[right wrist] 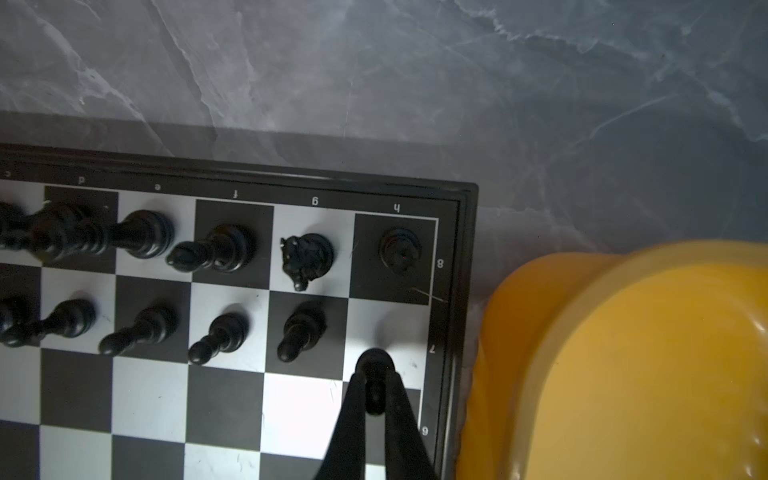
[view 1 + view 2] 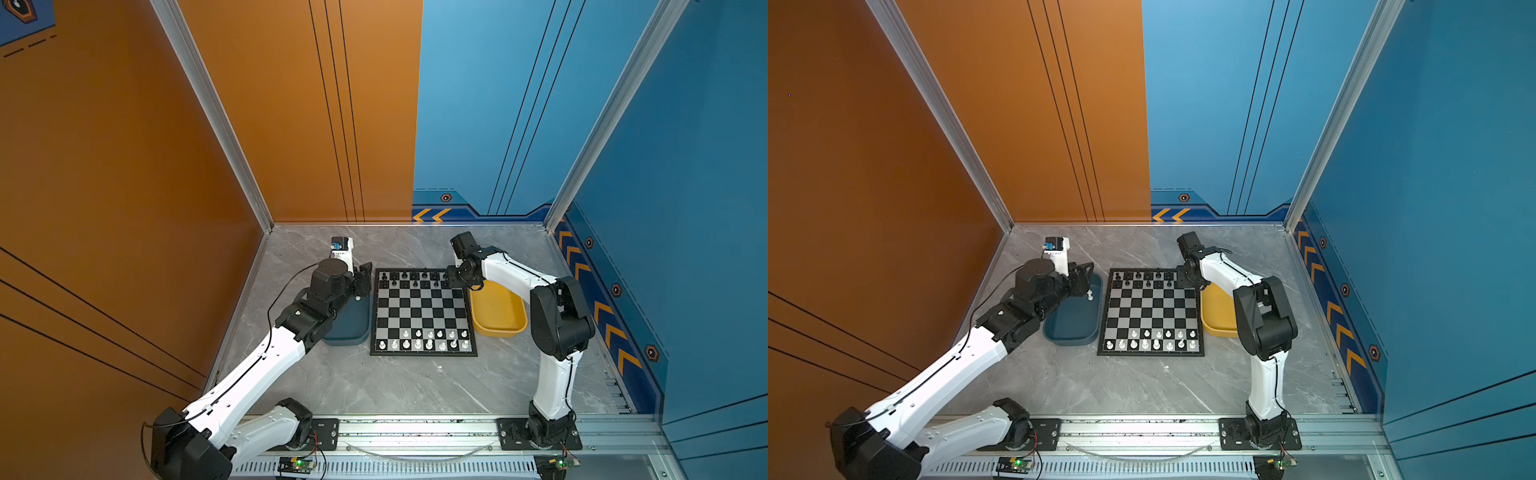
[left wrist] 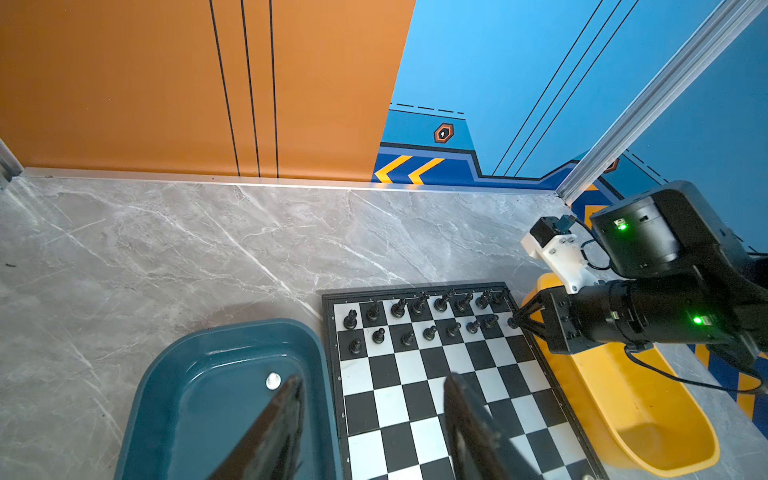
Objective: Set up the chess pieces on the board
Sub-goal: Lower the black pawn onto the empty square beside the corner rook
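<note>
The board (image 2: 422,309) lies mid-table, with black chess pieces (image 2: 414,275) along its two far rows and white ones (image 2: 417,344) along the two near rows. My right gripper (image 1: 376,376) is shut on a black pawn (image 1: 375,365), which hangs at the white edge square of the black pawn row, beside the yellow tray (image 1: 623,353). Over the far end of the dark teal tray (image 3: 232,332) my left gripper (image 3: 374,380) is open and holds nothing. One white piece (image 3: 273,380) stands in that tray, just beside the left finger (image 3: 286,399).
The teal tray (image 2: 349,328) touches the board's left side and the yellow tray (image 2: 498,316) its right side. Grey marble table runs to the back wall behind the board. Both arm bases sit on a rail along the near edge.
</note>
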Controlling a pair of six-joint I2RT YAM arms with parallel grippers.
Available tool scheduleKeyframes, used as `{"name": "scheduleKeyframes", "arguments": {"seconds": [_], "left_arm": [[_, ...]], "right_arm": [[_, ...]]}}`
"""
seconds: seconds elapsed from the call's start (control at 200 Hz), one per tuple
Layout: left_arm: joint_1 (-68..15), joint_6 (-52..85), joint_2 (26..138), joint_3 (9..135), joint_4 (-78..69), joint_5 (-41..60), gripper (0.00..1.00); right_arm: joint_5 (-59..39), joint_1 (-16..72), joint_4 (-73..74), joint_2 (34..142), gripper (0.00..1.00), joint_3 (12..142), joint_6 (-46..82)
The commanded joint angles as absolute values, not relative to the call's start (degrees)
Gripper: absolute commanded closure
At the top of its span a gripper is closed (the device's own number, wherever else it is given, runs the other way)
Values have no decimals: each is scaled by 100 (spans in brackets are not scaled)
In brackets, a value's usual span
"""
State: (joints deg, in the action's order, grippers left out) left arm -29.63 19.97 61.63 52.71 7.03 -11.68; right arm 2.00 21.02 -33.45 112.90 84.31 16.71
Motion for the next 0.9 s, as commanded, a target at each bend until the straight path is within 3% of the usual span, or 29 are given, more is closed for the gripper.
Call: {"name": "scheduleKeyframes", "arguments": {"seconds": [0.0, 0.471, 0.896], "left_arm": [[-2925, 2021, 6179, 5232, 668, -1071, 44], [-2927, 2021, 6195, 5247, 659, -1063, 44], [-2927, 2021, 6240, 5269, 655, -1035, 45]], "right_arm": [[378, 2058, -3453, 11447, 99, 8614, 1644], [374, 2021, -3529, 11637, 97, 8702, 1617], [351, 2030, -3612, 11698, 86, 8711, 1609]]}}
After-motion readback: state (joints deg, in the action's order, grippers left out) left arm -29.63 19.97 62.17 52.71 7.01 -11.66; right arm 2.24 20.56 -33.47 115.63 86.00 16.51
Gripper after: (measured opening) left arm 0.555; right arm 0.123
